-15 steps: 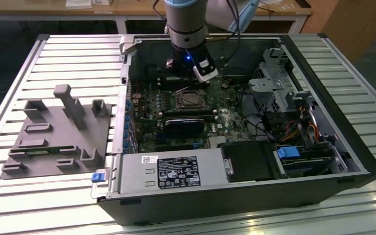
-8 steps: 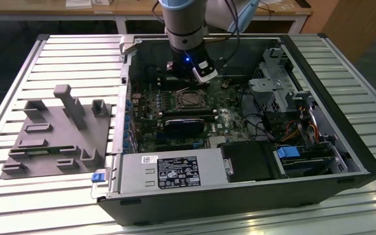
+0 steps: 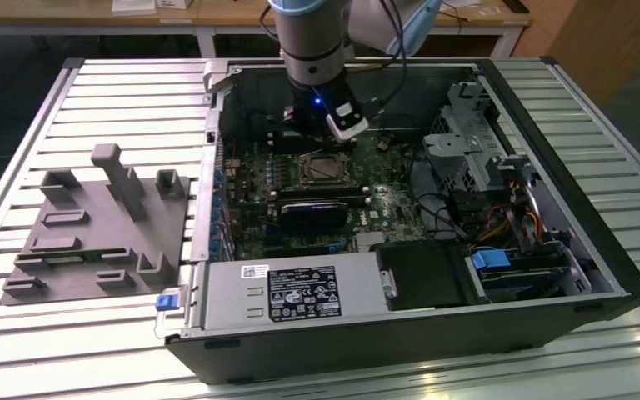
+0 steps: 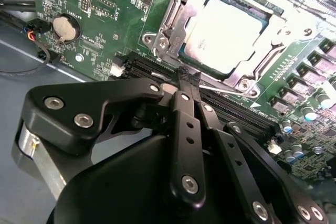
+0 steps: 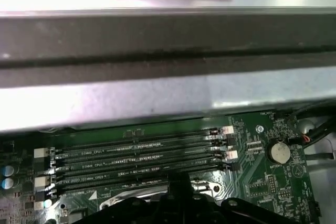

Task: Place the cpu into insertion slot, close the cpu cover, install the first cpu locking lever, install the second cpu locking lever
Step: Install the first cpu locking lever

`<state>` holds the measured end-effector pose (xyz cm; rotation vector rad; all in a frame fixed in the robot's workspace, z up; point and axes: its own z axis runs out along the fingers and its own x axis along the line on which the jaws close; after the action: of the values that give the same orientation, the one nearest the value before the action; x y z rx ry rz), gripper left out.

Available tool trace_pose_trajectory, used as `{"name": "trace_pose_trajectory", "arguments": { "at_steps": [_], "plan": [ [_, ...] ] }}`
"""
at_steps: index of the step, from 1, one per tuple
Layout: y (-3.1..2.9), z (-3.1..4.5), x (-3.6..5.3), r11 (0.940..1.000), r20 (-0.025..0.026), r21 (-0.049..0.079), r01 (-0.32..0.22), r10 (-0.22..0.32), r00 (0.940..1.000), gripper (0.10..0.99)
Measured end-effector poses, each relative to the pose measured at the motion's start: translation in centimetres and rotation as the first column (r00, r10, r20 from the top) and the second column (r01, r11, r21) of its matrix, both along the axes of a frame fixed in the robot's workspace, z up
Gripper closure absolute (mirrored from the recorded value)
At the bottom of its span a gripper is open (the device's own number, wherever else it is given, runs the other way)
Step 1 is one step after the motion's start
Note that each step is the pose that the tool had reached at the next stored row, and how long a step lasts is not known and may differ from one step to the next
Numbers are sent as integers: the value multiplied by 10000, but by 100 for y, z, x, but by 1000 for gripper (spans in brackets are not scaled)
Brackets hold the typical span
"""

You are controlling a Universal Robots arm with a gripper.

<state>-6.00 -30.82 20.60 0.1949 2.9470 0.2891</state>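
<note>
End effector (image 4: pixel 187 77) pinched narrow, tips against a thin lever (image 4: pixel 223 86) at the socket's (image 4: pixel 152 39) far edge. Chip (image 4: pixel 223 30) lies seated under the closed cover (image 4: pixel 269 31). Judged step: lever locking, calling for a steady downward press.

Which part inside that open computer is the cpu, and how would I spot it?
Look into the open computer case at the green motherboard inside. Near the board's middle, beside the long black memory slots, sits the cpu. It is the only flat square with a dull silver top, ringed by the thin metal cpu cover.
</note>
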Motion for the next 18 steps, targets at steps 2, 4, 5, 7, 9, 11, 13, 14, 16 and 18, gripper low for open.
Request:
{"name": "trace_pose_trajectory", "arguments": {
  "at_steps": [2, 4, 5, 7, 9, 11, 13, 14, 16, 18],
  "plan": [
    [22, -6, 0, 10000, 1, -14, 33, -33, 10000, 984],
    [43, -12, 0, 10000, 1, -36, 72, -72, 10000, 984],
    [49, -14, 0, 9999, 2, -60, 98, -98, 10000, 984],
    [53, -22, 0, 9997, 7, -124, 199, -199, 9998, 984],
    [56, -29, 0, 9994, 8, -168, 311, -311, 9995, 984],
    [62, -36, 0, 9990, 9, -199, 412, -412, 9991, 984],
    [76, -41, -1, 9986, 11, -208, 480, -480, 9988, 984],
    [86, -44, -2, 9985, 12, -208, 508, -508, 9987, 984],
    [106, -48, -4, 9982, 12, -215, 559, -559, 9984, 984],
    [123, -53, -6, 9979, 12, -222, 605, -605, 9982, 984]
  ]
}}
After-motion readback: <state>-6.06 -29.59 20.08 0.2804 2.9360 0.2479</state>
